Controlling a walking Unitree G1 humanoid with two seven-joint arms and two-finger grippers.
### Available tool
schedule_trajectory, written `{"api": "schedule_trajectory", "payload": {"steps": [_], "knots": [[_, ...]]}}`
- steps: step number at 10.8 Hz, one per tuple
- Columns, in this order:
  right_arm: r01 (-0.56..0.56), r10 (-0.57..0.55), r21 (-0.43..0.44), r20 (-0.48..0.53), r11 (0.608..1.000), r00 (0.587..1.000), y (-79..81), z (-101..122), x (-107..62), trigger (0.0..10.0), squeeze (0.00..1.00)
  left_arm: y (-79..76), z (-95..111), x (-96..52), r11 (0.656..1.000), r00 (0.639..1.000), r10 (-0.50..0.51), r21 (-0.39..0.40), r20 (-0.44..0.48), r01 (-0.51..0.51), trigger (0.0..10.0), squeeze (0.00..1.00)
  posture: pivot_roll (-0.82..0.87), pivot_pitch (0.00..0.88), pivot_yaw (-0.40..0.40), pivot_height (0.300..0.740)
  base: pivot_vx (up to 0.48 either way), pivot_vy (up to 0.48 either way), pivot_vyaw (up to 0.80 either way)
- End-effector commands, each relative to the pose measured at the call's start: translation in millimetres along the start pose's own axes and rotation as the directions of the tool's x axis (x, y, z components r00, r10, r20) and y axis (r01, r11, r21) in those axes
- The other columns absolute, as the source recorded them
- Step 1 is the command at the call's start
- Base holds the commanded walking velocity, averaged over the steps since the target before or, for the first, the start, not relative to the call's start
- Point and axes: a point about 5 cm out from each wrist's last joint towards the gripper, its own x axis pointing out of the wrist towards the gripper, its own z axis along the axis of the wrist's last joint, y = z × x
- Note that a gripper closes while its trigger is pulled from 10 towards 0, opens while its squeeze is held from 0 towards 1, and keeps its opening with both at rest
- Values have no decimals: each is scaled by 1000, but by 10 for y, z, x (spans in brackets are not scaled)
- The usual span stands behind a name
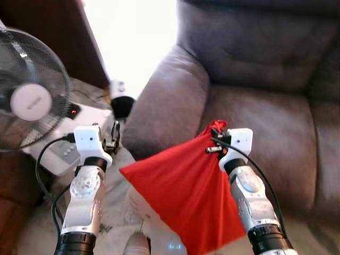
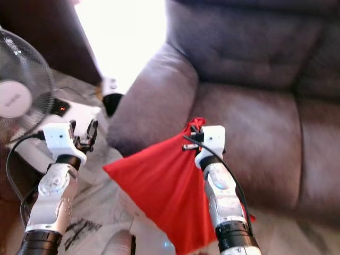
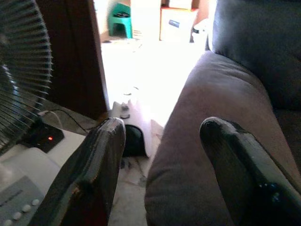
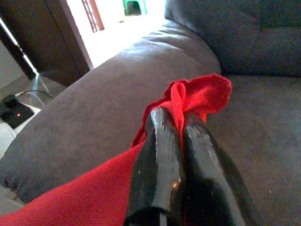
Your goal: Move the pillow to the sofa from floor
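At the far left a standing fan (image 1: 29, 90) is facing the robot beside a white appliance (image 1: 64, 151). The left gripper (image 1: 113, 139) is hovering empty near the sofa's (image 1: 255, 85) left armrest (image 1: 170, 101), its fingers spread wide apart. The right gripper (image 4: 181, 141) is pinching one bunched corner of the pillow (image 1: 186, 186), fingers closed tight on the fabric. The pillow is hanging off the floor, just in front of the seat cushion's (image 1: 265, 143) front edge, beside the armrest. Step in hand, by judgement: carry phase. The next move is calling for a forward reach over the seat cushion, then a release. The pillow is looking bright red, soft and limp, draping in a slack diamond below the grip
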Motion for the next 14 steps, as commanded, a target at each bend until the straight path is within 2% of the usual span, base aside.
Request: {"api": "schedule_trajectory", "payload": {"steps": [1, 9, 10, 12, 14], "knots": [[-22, 23, -8, 181, 1000, 983, 48, 381, 88, 10000, 0, 47, -33, -25, 1000, 1000, 21, 1, -10, -21, 10000, 0, 122, 148, 9, 739, 0, 0, 0], [-28, 29, -9, 185, 1000, 982, 57, 396, 105, 10000, 0, 45, -34, -18, 1000, 1000, 22, -2, -6, -22, 10000, 0, 124, 138, 6, 739, 0, 0, 0], [-32, 30, 7, 191, 999, 981, 60, 417, 111, 10000, 0, 38, -38, -17, 999, 1000, 25, -28, -12, -25, 10000, 0, 124, 138, 6, 739, 0, 0, 0], [-33, 28, 21, 201, 999, 979, 51, 461, 126, 10000, 0, 52, -77, -10, 989, 997, 56, -136, -52, -63, 10000, 0, 124, 136, 5, 739, 0, 0, 0], [-40, 29, 45, 220, 998, 975, 42, 542, 146, 10000, 0, 72, -197, -3, 933, 985, 79, -336, -155, -128, 10000, 0, 122, 138, 5, 739, 0, 0, 0]]}}
